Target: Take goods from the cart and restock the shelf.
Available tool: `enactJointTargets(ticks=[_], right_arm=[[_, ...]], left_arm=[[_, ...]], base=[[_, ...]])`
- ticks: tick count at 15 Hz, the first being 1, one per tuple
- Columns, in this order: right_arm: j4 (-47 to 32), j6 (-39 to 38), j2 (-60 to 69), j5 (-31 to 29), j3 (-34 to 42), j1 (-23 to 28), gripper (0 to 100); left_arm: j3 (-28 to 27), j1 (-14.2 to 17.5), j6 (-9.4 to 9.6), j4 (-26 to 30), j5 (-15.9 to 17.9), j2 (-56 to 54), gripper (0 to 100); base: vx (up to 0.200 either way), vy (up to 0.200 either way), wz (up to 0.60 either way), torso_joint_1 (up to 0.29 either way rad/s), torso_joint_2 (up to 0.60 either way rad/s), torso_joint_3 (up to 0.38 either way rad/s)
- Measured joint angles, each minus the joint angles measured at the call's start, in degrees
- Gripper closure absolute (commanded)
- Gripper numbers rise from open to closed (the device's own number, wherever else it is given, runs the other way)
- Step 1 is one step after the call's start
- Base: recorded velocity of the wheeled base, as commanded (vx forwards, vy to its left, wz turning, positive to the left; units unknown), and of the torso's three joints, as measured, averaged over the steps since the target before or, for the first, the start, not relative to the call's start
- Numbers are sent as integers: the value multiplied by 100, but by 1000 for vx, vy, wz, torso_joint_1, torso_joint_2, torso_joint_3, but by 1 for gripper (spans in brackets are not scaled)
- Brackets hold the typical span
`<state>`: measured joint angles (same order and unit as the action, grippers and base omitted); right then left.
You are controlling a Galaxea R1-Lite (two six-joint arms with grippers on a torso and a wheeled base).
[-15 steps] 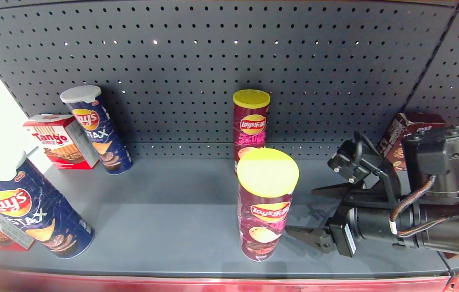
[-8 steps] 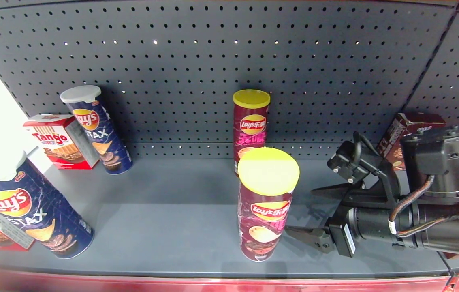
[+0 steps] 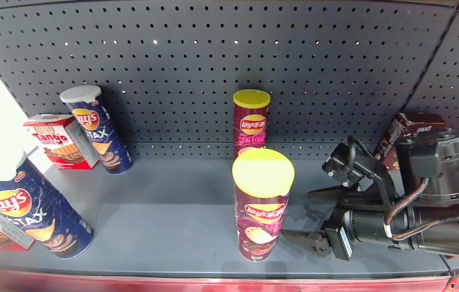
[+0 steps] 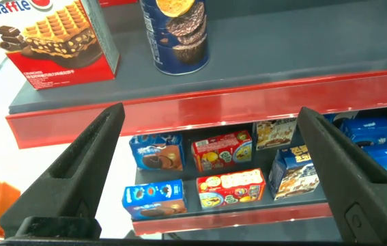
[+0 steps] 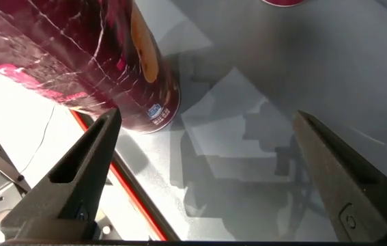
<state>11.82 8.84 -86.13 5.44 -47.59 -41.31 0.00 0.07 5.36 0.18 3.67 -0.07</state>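
Front maroon can (image 3: 261,205) slightly farther left

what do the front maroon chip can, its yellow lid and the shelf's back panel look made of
Front maroon can: likely a cardboard tube under glossy printed wrap, judging by its sheen. Yellow lid: smooth matte plastic, probably. Back panel: matte dark grey painted metal pegboard, by its even punched holes.

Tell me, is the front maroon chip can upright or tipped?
Upright: the front maroon can stands base-down on the shelf, yellow lid up.
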Motion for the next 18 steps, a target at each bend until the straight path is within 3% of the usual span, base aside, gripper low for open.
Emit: enactJointTargets(ticks=[18], right_arm=[[84, 2, -168, 9, -26, -50, 0]], left_arm=[[0, 0, 0, 0, 0, 0, 0]], base=[[0, 0, 0, 0, 0, 0]])
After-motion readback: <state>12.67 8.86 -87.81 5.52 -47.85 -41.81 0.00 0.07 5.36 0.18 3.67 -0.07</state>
